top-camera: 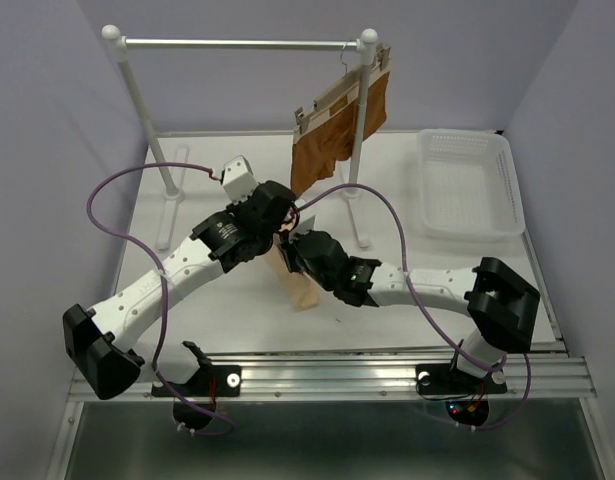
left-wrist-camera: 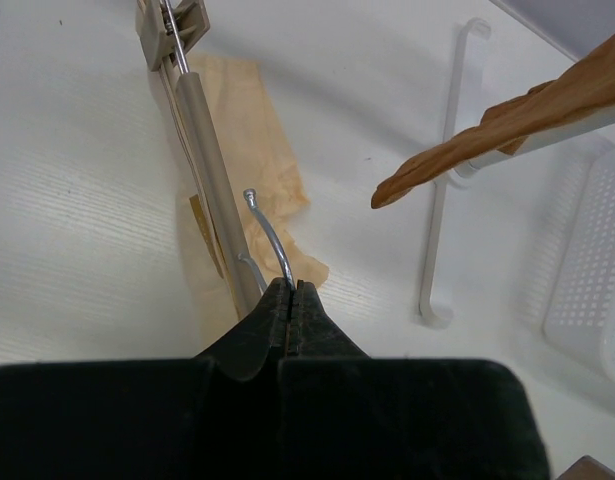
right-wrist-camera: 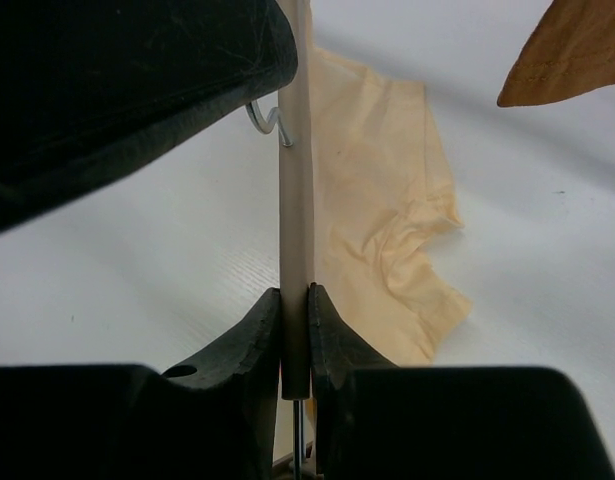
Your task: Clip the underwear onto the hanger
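The hanger's pale wooden bar runs away from me, well above the table, with a metal clip at its far end. My left gripper is shut on the hanger's thin metal hook. My right gripper is shut on the bar near its other end. The beige underwear hangs down from the bar, off the table, also showing as the underwear in the top view. Both grippers, left and right, meet at mid-table and hide most of the hanger there.
A white clothes rack stands at the back, and a second wooden hanger with rust-brown cloth hangs from it. One rack foot lies right of the hanger. A white mesh basket sits at the right rear.
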Controlling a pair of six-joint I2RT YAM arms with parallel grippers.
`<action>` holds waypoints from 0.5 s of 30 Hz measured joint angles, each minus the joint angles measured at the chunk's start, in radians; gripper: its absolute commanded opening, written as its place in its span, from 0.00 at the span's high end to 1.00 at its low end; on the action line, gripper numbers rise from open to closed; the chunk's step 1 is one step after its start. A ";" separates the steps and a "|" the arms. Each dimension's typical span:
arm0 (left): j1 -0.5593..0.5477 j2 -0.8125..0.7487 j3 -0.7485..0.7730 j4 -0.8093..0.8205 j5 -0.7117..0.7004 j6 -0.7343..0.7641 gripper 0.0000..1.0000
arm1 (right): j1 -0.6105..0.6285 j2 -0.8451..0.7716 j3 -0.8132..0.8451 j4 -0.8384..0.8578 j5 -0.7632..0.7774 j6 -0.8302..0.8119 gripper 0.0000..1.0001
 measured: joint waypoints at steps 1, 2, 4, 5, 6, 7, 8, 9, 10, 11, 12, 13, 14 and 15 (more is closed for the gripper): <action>0.000 -0.002 0.000 0.000 -0.002 0.001 1.00 | 0.000 0.002 0.002 0.000 -0.001 0.000 0.99; 0.001 -0.004 0.000 0.000 -0.004 0.002 1.00 | 0.000 0.003 0.005 0.003 -0.003 -0.003 0.99; 0.001 -0.007 0.000 0.000 -0.006 0.006 0.88 | 0.000 0.003 0.005 0.006 -0.008 -0.004 0.99; 0.001 -0.008 0.000 0.000 -0.005 0.008 0.61 | 0.000 0.002 0.003 0.008 -0.010 -0.004 0.99; 0.001 -0.009 0.000 0.000 -0.003 0.014 0.52 | 0.000 -0.002 0.000 0.009 -0.013 -0.007 0.99; 0.000 -0.011 0.000 0.002 0.010 0.004 0.48 | 0.000 -0.008 -0.007 0.017 -0.014 -0.008 0.99; -0.002 -0.014 0.000 0.005 0.020 0.003 0.36 | 0.000 -0.017 -0.015 0.025 -0.014 -0.009 0.99; -0.006 -0.018 0.000 0.007 0.031 0.004 0.30 | 0.000 -0.029 -0.027 0.028 -0.013 -0.010 0.99; -0.010 -0.024 0.000 0.012 0.040 0.006 0.25 | -0.001 -0.040 -0.034 0.027 -0.011 -0.010 0.99; -0.013 -0.034 -0.001 0.016 0.048 0.005 0.11 | -0.001 -0.060 -0.046 0.029 -0.001 -0.008 0.99; -0.014 -0.043 0.000 0.024 0.052 0.003 0.10 | -0.002 -0.074 -0.053 0.028 0.001 -0.008 0.99; -0.015 -0.056 -0.001 0.035 0.054 0.005 0.06 | -0.003 -0.084 -0.057 0.030 0.005 -0.006 0.99; -0.015 -0.066 -0.001 0.043 0.058 0.005 0.01 | -0.009 -0.100 -0.063 0.034 0.005 -0.011 0.99; -0.015 -0.076 0.000 0.054 0.058 0.008 0.01 | -0.011 -0.107 -0.066 0.040 0.005 -0.014 0.99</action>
